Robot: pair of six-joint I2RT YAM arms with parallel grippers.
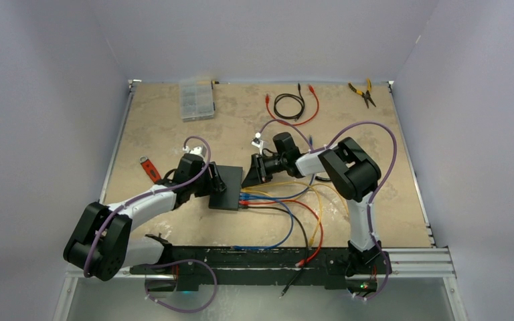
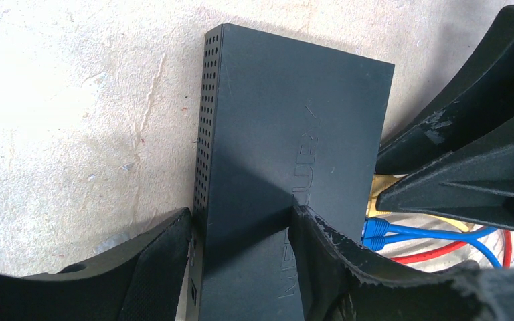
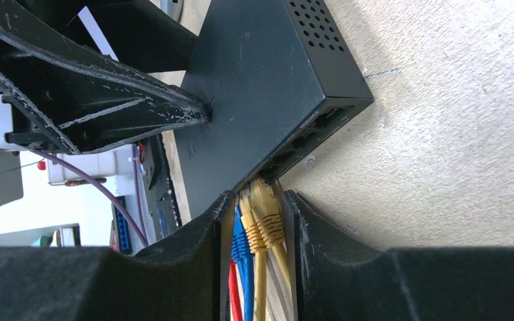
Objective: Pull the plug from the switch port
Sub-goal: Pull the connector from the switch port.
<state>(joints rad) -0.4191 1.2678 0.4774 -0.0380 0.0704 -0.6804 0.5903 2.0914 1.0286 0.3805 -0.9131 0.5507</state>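
The switch (image 1: pixel 226 189) is a flat matte-black box lying mid-table. It also shows in the left wrist view (image 2: pixel 288 134) and the right wrist view (image 3: pixel 254 80). Yellow, blue and red cables are plugged into its port edge. My left gripper (image 1: pixel 215 182) (image 2: pixel 241 221) is part open around the switch's edge, one finger over its top face and the other by its perforated side. My right gripper (image 1: pixel 249 179) (image 3: pixel 258 200) is closing around the yellow plug (image 3: pixel 268 207), which still sits in its port. A second yellow plug and blue plugs (image 3: pixel 239 241) lie beside it.
Loose cables (image 1: pixel 288 207) trail from the switch toward the near edge. A clear compartment box (image 1: pixel 196 99) stands at the back left, red and black leads (image 1: pixel 291 105) at the back middle, pliers (image 1: pixel 363 92) at the back right, and a red-handled tool (image 1: pixel 150 168) left of the left arm.
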